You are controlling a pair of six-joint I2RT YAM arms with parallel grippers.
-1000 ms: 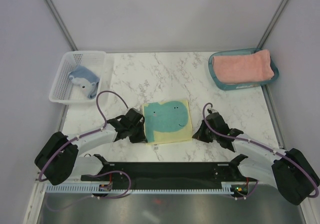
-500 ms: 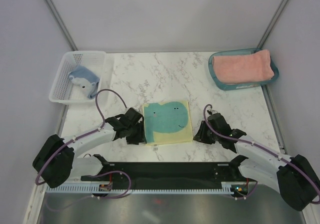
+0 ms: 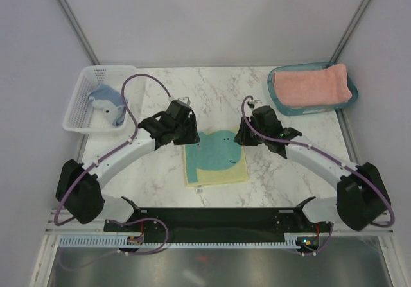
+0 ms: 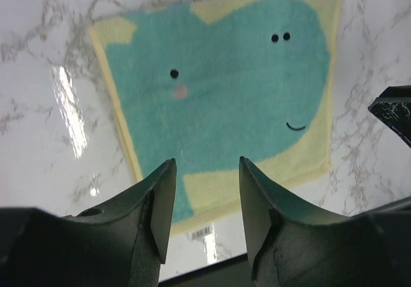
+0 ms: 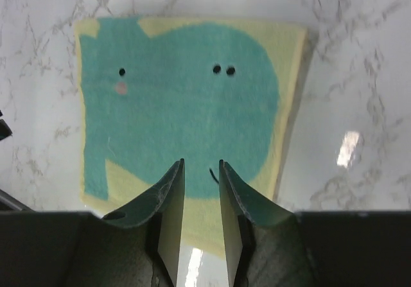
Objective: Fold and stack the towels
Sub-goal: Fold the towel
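The pale-yellow towel (image 3: 215, 162) with the teal face patch lies flat on the marble table, and shows in the left wrist view (image 4: 218, 94) and the right wrist view (image 5: 186, 101). My left gripper (image 3: 191, 136) hovers over its far left corner, open and empty (image 4: 205, 171). My right gripper (image 3: 242, 136) hovers over its far right corner, jaws narrowly open with nothing between them (image 5: 201, 166). The salmon-pink towel (image 3: 313, 85) lies folded in a teal tray (image 3: 280, 104). The grey-blue towel (image 3: 108, 104) lies crumpled in a white basket (image 3: 82, 110).
The white basket stands at the far left and the teal tray at the far right. A small barcode label (image 4: 200, 232) sticks out at the yellow towel's near edge. Grey walls close in the table at the back and sides.
Both arms have swung from the near corners of the yellow towel to its far corners. The towel itself has stayed flat in place.
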